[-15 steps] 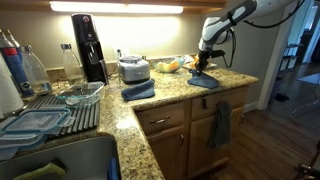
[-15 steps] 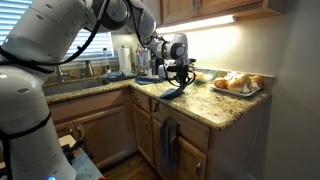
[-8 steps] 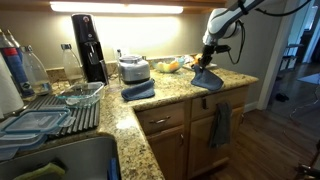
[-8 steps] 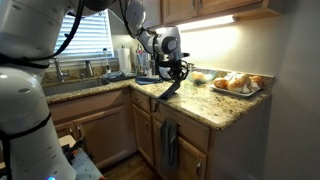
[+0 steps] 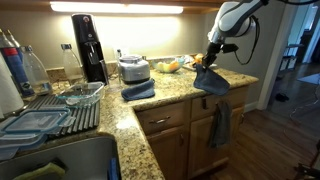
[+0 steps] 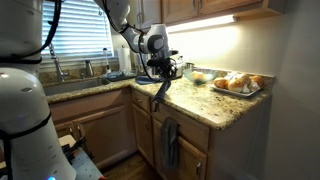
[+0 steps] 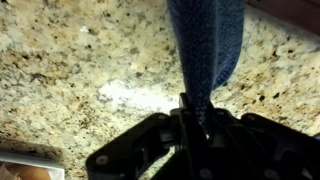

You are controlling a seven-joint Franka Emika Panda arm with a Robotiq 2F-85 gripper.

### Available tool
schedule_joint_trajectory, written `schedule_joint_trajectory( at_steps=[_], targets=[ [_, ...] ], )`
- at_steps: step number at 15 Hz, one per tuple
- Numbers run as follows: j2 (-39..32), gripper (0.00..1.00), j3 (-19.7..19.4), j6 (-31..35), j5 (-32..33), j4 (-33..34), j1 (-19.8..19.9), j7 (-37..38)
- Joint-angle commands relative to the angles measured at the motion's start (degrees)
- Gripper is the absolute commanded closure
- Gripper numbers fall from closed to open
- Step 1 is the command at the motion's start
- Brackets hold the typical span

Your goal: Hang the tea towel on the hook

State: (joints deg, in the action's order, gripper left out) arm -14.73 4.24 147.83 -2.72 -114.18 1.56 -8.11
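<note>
Nearest, at the left, a drying rack (image 5: 60, 118) holds clear lidded boxes (image 5: 30, 124) and a glass bowl (image 5: 85, 94), probably left to drain. On the cabinet front at the right hangs a darker grey-blue towel (image 5: 220, 125); what it hangs from cannot be made out. Further in, a folded blue towel (image 5: 138, 90) lies on the granite surface (image 7: 60, 60). Beyond it, near the surface's right edge, the pincer (image 5: 213, 56) is clamped tight on the top of the tea towel (image 5: 211, 80), which dangles from it in a narrow drape. Pinching it by one end likely leaves loose cloth for a hook. Whether its lower end touches the surface is unclear. Farthest, a tray (image 6: 256, 92) carries bread rolls (image 6: 236, 82).
</note>
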Motion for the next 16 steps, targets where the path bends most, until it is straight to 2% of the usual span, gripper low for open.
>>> schedule_joint_trajectory(
  at_steps=[1,9,10,16],
  targets=[
    [0.4,0.89,-0.5,-0.1,-0.1,-0.4,-0.6,0.0],
    [-0.6,0.89,-0.5,-0.1,-0.1,0.3,-0.6,0.0],
    [-0.6,0.94,-0.5,-0.1,-0.1,0.3,-0.6,0.0],
    [3.7,0.94,-0.2,2.0,0.2,-5.0,-0.7,-0.4]
  ],
)
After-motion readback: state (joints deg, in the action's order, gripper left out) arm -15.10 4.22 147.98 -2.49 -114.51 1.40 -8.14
